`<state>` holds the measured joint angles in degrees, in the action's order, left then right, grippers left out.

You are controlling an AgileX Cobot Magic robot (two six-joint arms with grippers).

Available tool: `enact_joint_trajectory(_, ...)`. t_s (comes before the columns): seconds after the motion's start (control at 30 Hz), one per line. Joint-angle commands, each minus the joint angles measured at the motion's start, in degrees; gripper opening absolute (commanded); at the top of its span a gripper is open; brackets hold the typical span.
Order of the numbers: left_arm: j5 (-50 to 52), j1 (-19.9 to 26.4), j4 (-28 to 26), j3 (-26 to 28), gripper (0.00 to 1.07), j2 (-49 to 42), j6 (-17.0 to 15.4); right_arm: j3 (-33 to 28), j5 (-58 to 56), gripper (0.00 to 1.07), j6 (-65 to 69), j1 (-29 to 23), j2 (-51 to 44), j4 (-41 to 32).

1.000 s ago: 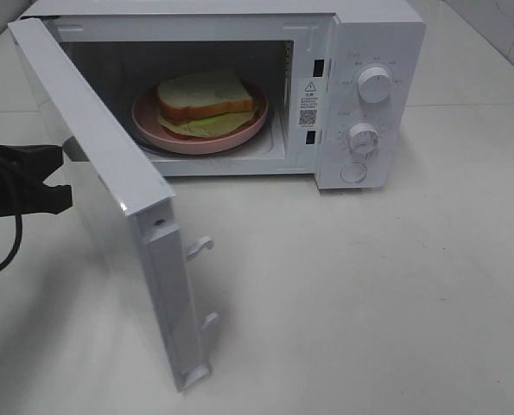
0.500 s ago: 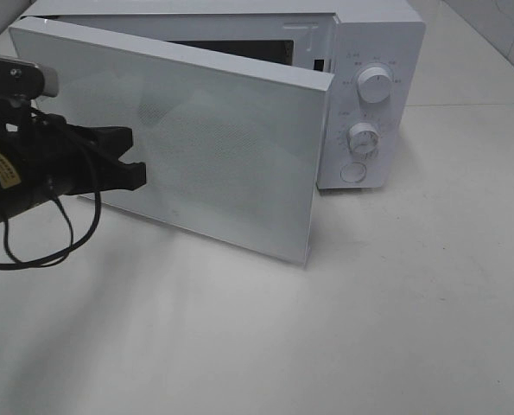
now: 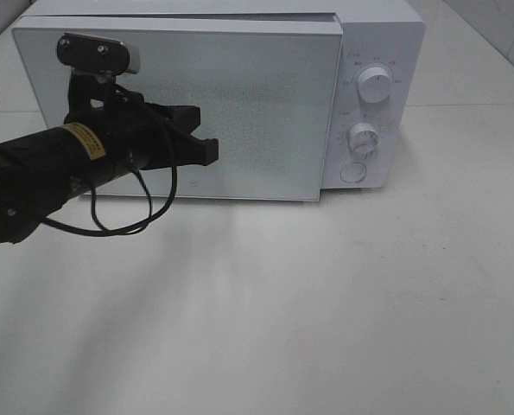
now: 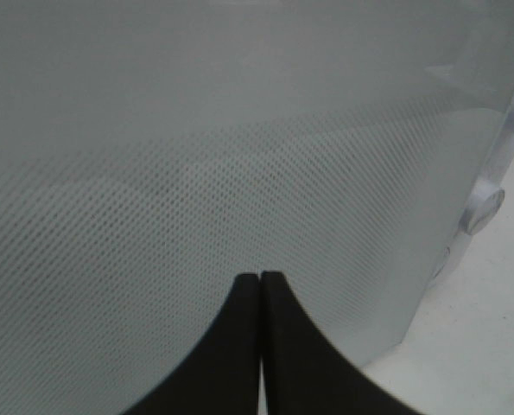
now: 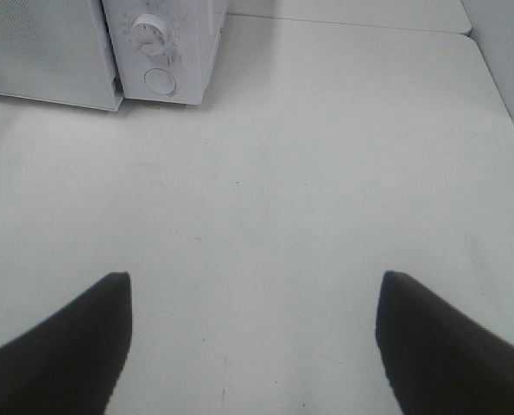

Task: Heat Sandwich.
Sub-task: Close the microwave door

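Left gripper is closed and empty, fingertips together and nose-on to the door, at or just off its mesh panel; contact can't be confirmed. The door looks slightly ajar from the microwave, so not latched. Right gripper has its jaws wide apart with nothing between them. It hangs over bare table, well apart from the microwave. The sandwich is not visible in any view. It is likely inside behind the nearly shut door, and the mesh is too dim to confirm that. As a judgement, it is light, soft, layered bread that squashes and shears apart if pinched, so lift it by whatever carries it, not by the slices. What needs handling now is the door, which still has to be pushed fully shut, and then probably the two knobs above the round button. They are small, rigid and smooth, so pinch across the cap and twist, since a loose grip may slip.
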<state>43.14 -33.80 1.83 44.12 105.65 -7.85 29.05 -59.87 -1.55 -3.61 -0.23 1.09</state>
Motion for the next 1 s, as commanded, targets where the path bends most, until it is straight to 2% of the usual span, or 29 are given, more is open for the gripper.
enact_joint_trajectory(0.03, -1.1, -1.0, -0.9, 3.4, 0.00, 1.8, 0.0, -0.1, 0.3, 0.76, 0.4, 0.3, -1.5, -0.2)
enact_joint_trajectory(0.1, -1.4, -1.4, -1.0, 6.3, 0.00, 3.4, -0.2, -0.1, 0.3, 0.76, 0.4, 0.3, -1.5, -0.2)
enact_joint_trajectory(0.43, -1.9, -3.2, -3.3, 13.7, 0.00, 8.1, -0.2, -0.1, 0.3, 0.76, 0.4, 0.3, -1.5, -0.2)
enact_joint_trajectory(0.53, -4.0, -4.4, -3.6, 17.6, 0.00, 10.1, -0.2, -0.1, 0.3, 0.76, 0.4, 0.3, -1.5, -0.2)
enact_joint_trajectory(0.87, -8.0, -4.7, -6.5, 26.1, 0.00, 14.2, 0.1, -0.1, 0.3, 0.76, 0.4, 0.3, -1.5, -0.2)
enact_joint_trajectory(0.93, -9.3, -4.6, -6.5, 28.7, 0.00, 15.2, 2.0, -0.1, 0.3, 0.76, 0.4, 0.3, -1.5, -0.2)
enact_joint_trajectory(1.0, -10.3, -4.6, -6.6, 30.0, 0.00, 15.8, 2.3, -0.1, 0.3, 0.76, 0.4, 0.3, -1.5, -0.2)
